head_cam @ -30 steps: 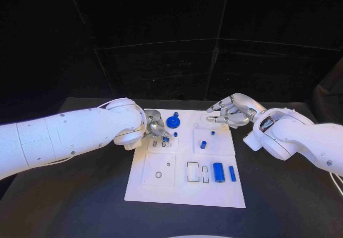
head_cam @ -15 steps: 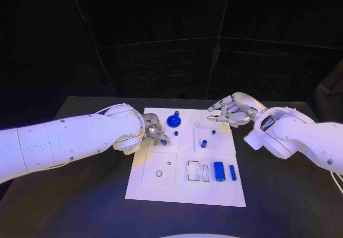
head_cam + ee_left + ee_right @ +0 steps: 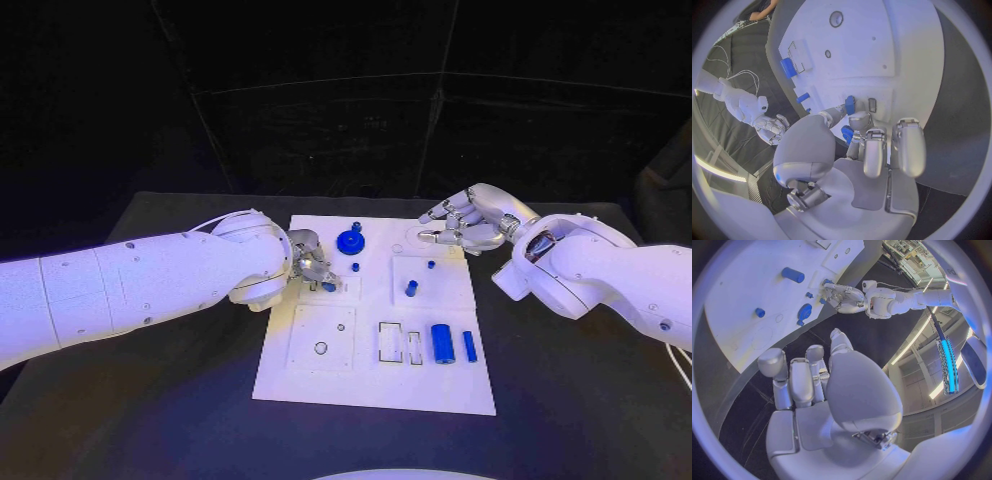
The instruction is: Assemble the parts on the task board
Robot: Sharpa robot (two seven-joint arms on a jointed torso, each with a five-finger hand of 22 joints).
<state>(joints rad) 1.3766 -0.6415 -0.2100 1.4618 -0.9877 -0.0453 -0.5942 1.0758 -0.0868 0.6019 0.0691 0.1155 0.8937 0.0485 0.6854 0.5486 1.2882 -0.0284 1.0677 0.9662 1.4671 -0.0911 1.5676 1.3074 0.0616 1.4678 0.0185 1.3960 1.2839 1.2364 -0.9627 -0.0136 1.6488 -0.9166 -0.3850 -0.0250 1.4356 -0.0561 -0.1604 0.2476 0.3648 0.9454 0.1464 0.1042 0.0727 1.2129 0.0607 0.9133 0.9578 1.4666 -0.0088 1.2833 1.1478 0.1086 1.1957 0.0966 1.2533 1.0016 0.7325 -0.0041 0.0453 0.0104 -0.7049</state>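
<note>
Two arms are formed of smooth, rounded white shells dotted with small dark screw holes. The left hand (image 3: 307, 258) and right hand (image 3: 464, 222) are built of silver segmented fingers with pale pads. Thin white cables are seen looped beside the left arm's wrist shell.

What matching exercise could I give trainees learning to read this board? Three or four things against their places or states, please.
Things:
1. left hand
2. right hand
3. blue gear
4. blue cylinder

Places or states:
A. lies in the near right part of the task board
B. sits near the board's far edge
C. pinches a small blue part
D. hovers at the board's far right corner, holding nothing

Pairs: 1-C, 2-D, 3-B, 4-A
</note>
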